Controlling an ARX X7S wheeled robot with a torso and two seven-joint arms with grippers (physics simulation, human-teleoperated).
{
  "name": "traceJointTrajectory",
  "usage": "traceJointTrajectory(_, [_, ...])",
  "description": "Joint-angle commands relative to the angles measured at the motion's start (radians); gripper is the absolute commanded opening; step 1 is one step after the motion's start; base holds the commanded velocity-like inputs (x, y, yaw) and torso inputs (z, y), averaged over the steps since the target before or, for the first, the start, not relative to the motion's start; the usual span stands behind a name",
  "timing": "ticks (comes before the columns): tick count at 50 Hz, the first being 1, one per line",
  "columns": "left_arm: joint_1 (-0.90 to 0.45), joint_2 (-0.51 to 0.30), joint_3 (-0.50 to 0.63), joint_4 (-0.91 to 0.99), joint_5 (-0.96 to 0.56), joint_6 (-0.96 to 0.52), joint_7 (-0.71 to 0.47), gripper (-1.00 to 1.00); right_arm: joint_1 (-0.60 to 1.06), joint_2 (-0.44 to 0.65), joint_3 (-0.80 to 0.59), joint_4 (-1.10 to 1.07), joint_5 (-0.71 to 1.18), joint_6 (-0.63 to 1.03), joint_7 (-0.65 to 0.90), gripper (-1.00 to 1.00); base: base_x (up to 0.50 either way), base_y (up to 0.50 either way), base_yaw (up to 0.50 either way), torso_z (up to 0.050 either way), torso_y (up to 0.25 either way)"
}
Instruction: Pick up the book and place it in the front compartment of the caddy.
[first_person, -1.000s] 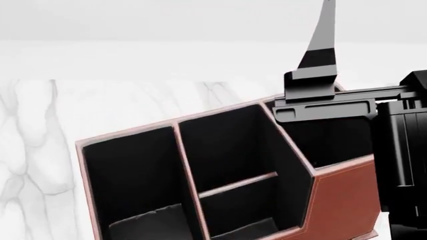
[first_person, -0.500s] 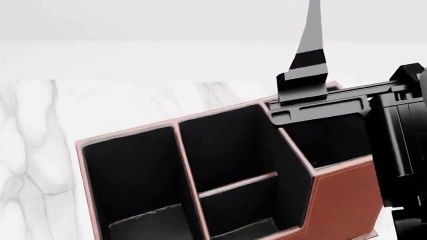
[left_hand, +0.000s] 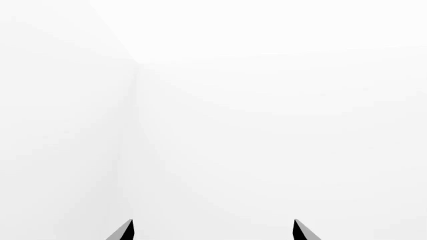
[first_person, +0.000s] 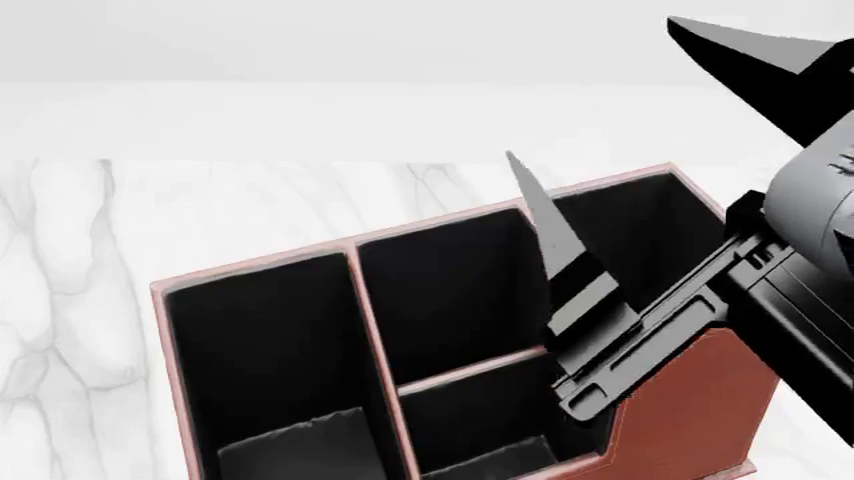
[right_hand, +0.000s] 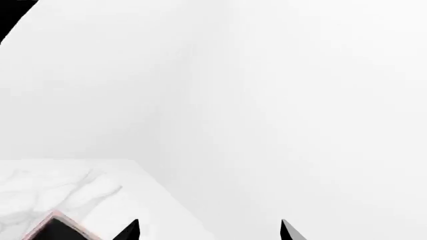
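Since half a second ago my right tool (first_person: 607, 120) has swung from near upright over the caddy's (first_person: 694, 400) far right corner to a tilted pose across its right side compartment; one grey finger (first_person: 561, 255) now slants across the wall between the middle section and that compartment, and the second finger (first_person: 747, 55) shows dark at the upper right, well apart from the first, so this tool stands spread and holds nothing. The caddy itself has not shifted in the head view. The front compartment (first_person: 467, 420) lies below the low cross divider, its floor cut off by the frame edge; whether the book is in it I cannot tell, and no book shows clearly in any view. My left tool (left_hand: 212, 231) shows only two dark fingertips held apart against blank white wall. The right wrist view catches one caddy corner (right_hand: 57, 225) on the table. The table (first_person: 80, 300) is white marble with grey veins; the room behind is plain white.
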Motion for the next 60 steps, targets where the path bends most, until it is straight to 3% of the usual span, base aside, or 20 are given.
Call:
traceJointTrajectory(1, [-0.003, -0.005, -0.003, 0.0, -0.005, -0.003, -0.006, 1.0, -0.108, 0.198, 0.048, -0.018, 0.157, 0.02, -0.277, 1.0, 0.0, 0.0, 0.0, 0.0, 0.0])
traceJointTrajectory(8, [-0.006, -0.009, 0.0, 0.003, -0.008, -0.006, -0.009, 1.0, -0.181, 0.295, 0.058, -0.04, 0.177, 0.019, -0.375, 1.0, 0.0, 0.0, 0.0, 0.0, 0.0])
traceJointTrajectory(26, [-0.019, -0.018, -0.004, 0.001, -0.018, -0.014, -0.018, 1.0, -0.173, 0.464, -0.142, -0.07, 0.154, 0.051, -0.515, 1.0, 0.0, 0.0, 0.0, 0.0, 0.0])
traceJointTrajectory(60, [-0.016, -0.027, 0.001, 0.005, -0.03, -0.011, -0.032, 1.0, -0.192, 0.488, -0.44, -0.062, -0.007, 0.048, -0.545, 1.0, 0.0, 0.0, 0.0, 0.0, 0.0])
